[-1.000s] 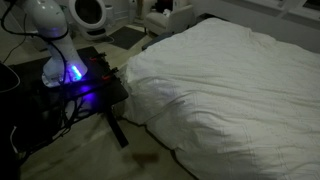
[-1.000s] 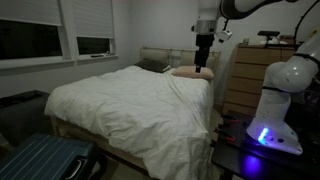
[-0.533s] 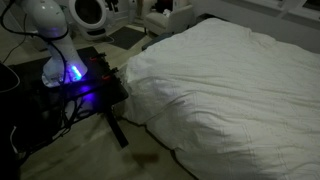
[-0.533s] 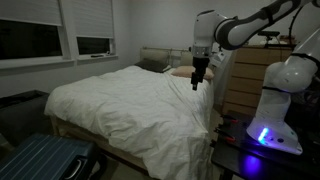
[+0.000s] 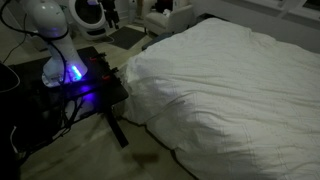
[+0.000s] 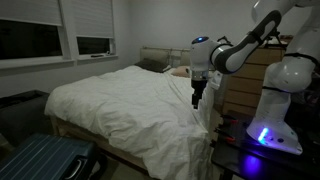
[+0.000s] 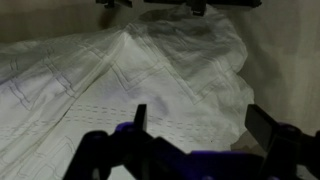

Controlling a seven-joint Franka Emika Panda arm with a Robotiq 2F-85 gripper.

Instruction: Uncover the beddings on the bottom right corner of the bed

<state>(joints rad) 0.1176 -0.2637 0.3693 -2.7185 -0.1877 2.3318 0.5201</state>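
Note:
The bed, with its headboard (image 6: 152,54) at the far end, is covered by the white, wrinkled beddings (image 6: 130,100), which drape over its near corner and also show in an exterior view (image 5: 230,90). My gripper (image 6: 195,102) hangs pointing down well above the beddings at the bed's side edge, close to the dresser. In the wrist view the gripper (image 7: 200,122) is open. Its dark fingers (image 7: 140,118) stand wide apart over the folded cloth (image 7: 120,80), with nothing between them. The fingertips do not touch the cloth.
The robot base with blue lights (image 6: 270,135) sits on a black table (image 5: 95,95) next to the bed corner. A wooden dresser (image 6: 242,80) stands behind the arm. A blue suitcase (image 6: 45,160) lies on the floor by the foot of the bed.
The arm has moved almost straight down, still well above the beddings at the bed's side. The gripper stayed open.

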